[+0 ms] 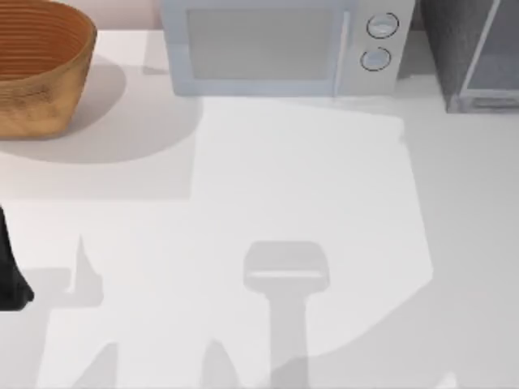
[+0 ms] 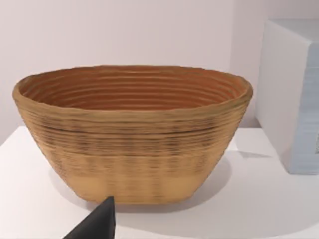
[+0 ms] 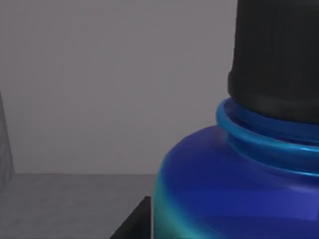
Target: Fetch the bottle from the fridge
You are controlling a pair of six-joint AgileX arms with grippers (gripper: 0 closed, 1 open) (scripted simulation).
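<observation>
The bottle (image 3: 234,194) looms very close in the right wrist view, with a bright-blue round body and a black ribbed cap. It stands on a grey floor in front of the fridge's plain grey inner wall (image 3: 99,89). A black part of my right gripper (image 3: 132,224) sits right beside the bottle's body. In the top view the fridge (image 1: 474,49) is the dark grey cabinet at the back right corner. My left gripper (image 1: 10,279) is parked at the table's left edge.
A woven brown basket (image 1: 36,65) stands at the back left and faces my left gripper (image 2: 97,224). A pale blue-white microwave (image 1: 276,49) with two round knobs sits at the back middle. Arm shadows fall across the white tabletop (image 1: 308,186).
</observation>
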